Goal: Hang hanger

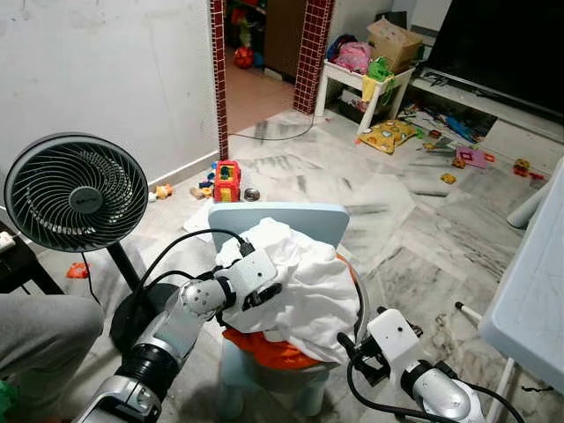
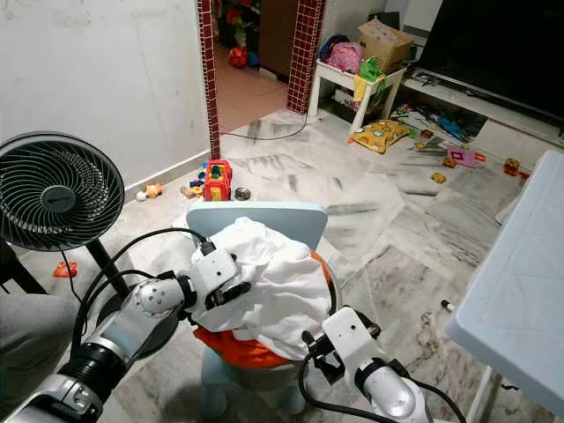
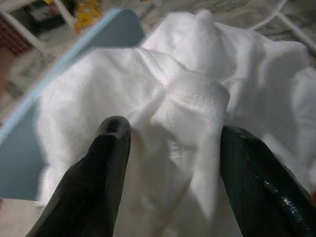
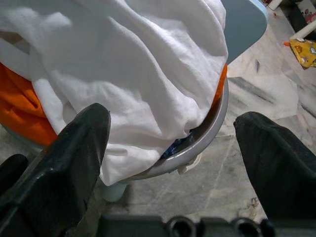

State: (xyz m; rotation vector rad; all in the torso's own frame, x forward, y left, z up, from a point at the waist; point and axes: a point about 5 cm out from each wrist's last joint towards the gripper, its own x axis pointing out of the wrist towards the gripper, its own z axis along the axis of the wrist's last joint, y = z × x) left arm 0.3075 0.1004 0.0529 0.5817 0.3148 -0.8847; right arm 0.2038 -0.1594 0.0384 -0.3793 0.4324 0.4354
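A crumpled white garment lies heaped on an orange cloth in a silver basin. The basin stands on a small light-blue chair. My left gripper presses into the left side of the white garment. It is open, and a raised fold of the fabric sits between its fingers. My right gripper hovers open just off the basin's front right rim, touching nothing. In the head view the right gripper is low, beside the garment's hanging edge.
A black standing fan is at my left, with a person's grey-trousered knee below it. A white table edges in at the right. Toys litter the marble floor beyond the chair, near a doorway.
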